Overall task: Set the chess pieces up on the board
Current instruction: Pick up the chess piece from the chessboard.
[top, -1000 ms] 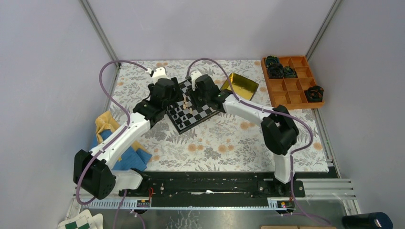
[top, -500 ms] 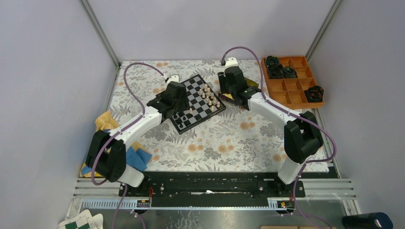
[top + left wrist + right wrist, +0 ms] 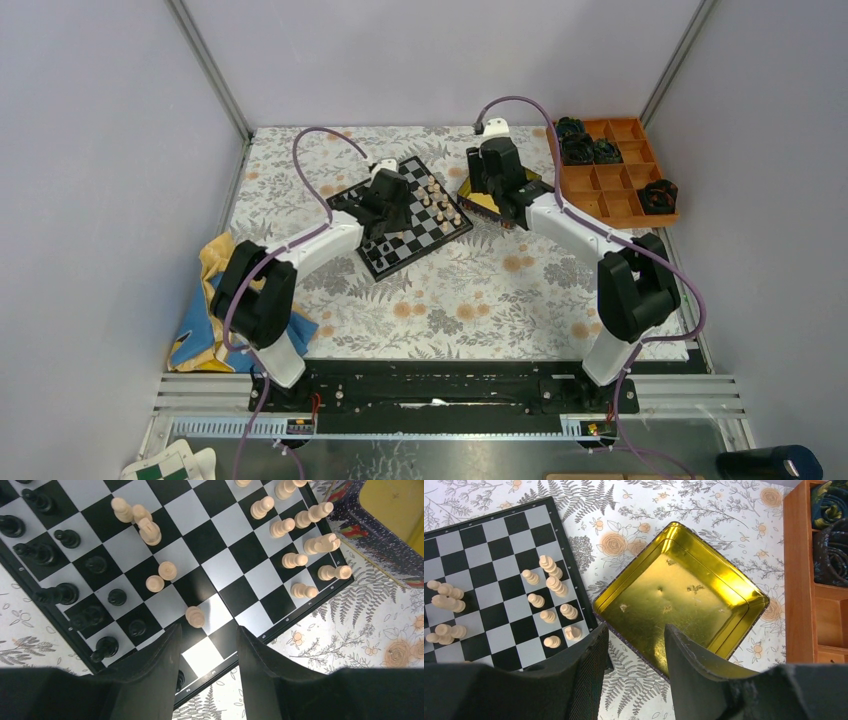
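Chessboard (image 3: pixel 227 575) mid-table: tan pieces (image 3: pixel 294 560) clustered toward right side, black pieces (image 3: pixel 67 538) along opposite side. Left gripper (image 3: pixel 207 630) above board's near edge, jaws partly apart, empty. Right gripper (image 3: pixel 636 630) over gold tin (image 3: pixel 684 595) (interior bare), jaws likewise apart, empty. Orange compartment tray (image 3: pixel 612 190) holds dark bundles (image 3: pixel 577 150) in several cells.

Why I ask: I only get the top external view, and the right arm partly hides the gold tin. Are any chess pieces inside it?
Observer: No. The right wrist view shows the gold tin bare inside, no pieces.
Operator: Is the right gripper carrying one?
Observer: No, the right gripper is open and empty, above the tin's edge.
Operator: And the left?
Observer: The left gripper is open over an edge of the board, a tan piece just ahead of it.
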